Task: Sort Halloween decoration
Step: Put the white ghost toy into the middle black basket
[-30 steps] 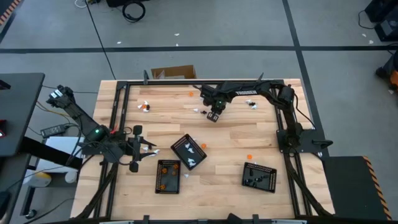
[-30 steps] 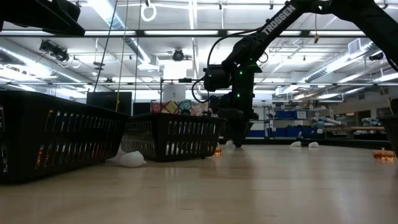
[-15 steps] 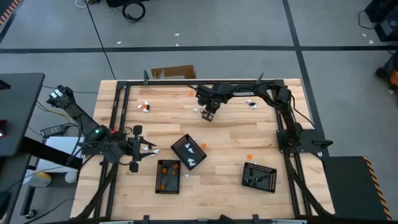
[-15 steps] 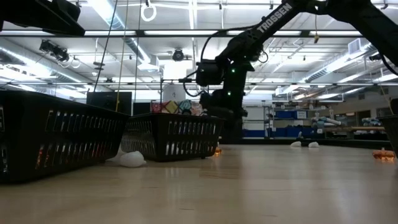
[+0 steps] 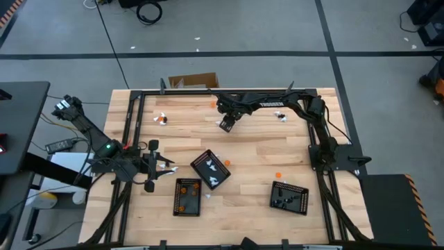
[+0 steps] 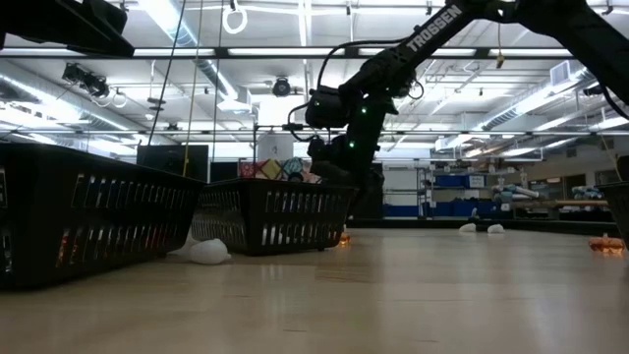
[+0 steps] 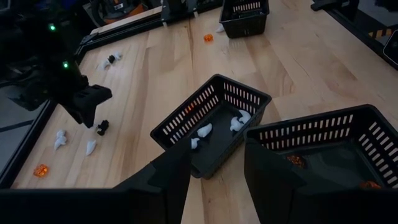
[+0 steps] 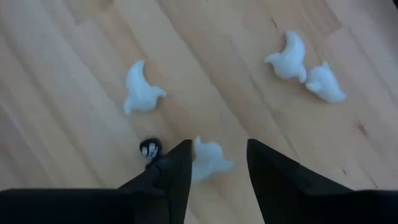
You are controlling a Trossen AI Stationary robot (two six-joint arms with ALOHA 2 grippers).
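Right end effector [image 8: 217, 171] spread, white ghost piece [image 8: 208, 158] between its fingers

overhead view, level tabletop view, two close wrist views; shared table [image 5: 257, 149]

Three black trays on wood table [image 5: 250, 149]: one [image 5: 210, 169] centre, one [image 5: 187, 196] near-left of it, one [image 5: 289, 197] near right. Cardboard box [image 5: 194, 81] on floor beyond far edge.
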